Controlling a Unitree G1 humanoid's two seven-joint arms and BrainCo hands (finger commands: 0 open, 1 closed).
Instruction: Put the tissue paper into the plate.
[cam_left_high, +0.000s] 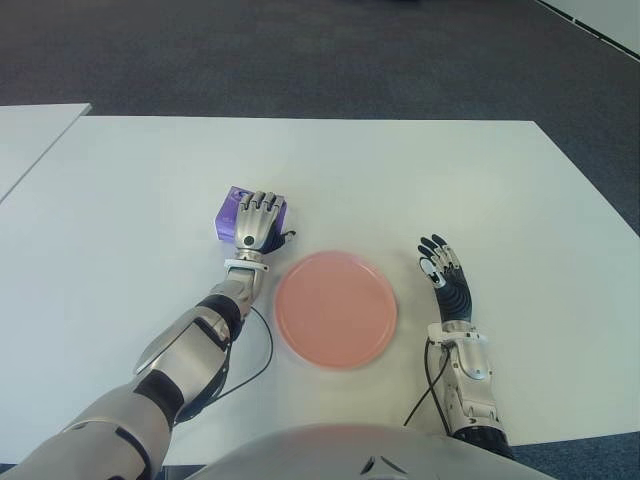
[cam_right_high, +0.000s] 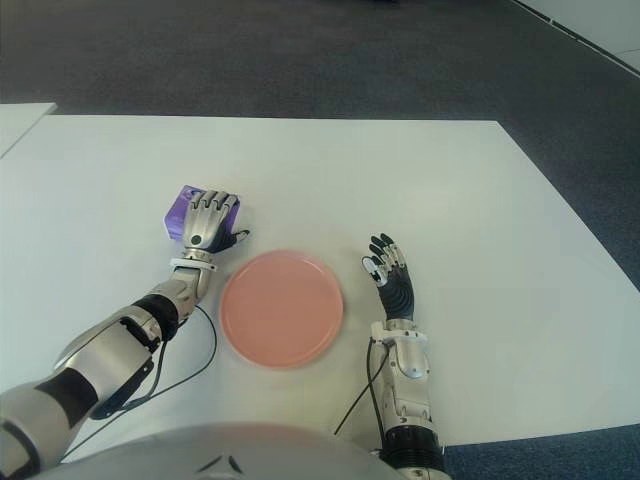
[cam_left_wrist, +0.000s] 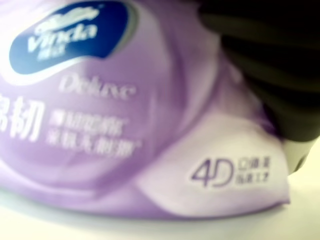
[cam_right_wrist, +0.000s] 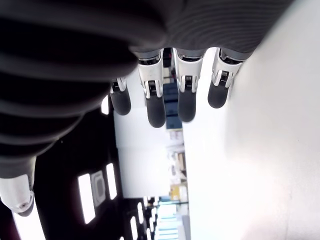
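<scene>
- Covering the tissue pack (cam_left_high: 232, 212) from above is the left hand (cam_left_high: 256, 222), fingers (cam_left_high: 262, 204) draped over its top. From the eye views it looks like the fingers are wrapped onto it, and the left wrist view is basically all purple wrapper with a dark finger (cam_left_wrist: 272, 75) pressed against one side, so I'd call that a grasp on the pack.
- The pack itself is a purple soft pack, sitting on the white table (cam_left_high: 400, 180), just beyond and to the left of the plate (cam_left_high: 335, 308). So not in the plate, just beside its far-left edge.
- The plate is a flat pink round one, right in front of the robot, between the two hands. Nothing on it.
- The right hand (cam_left_high: 444, 271) shows to the right of the plate, near it but apart from the rim. Its fingers (cam_right_wrist: 156, 100) are stretched out straight and holding nothing. Can't say for sure if it's actually touching the tabletop.
- A thin black cable (cam_left_high: 262, 350) loops on the table by the left forearm.
- Past the table's far edge is dark grey carpet (cam_left_high: 300, 50), and a second white table (cam_left_high: 30, 130) pokes in at far left.
</scene>
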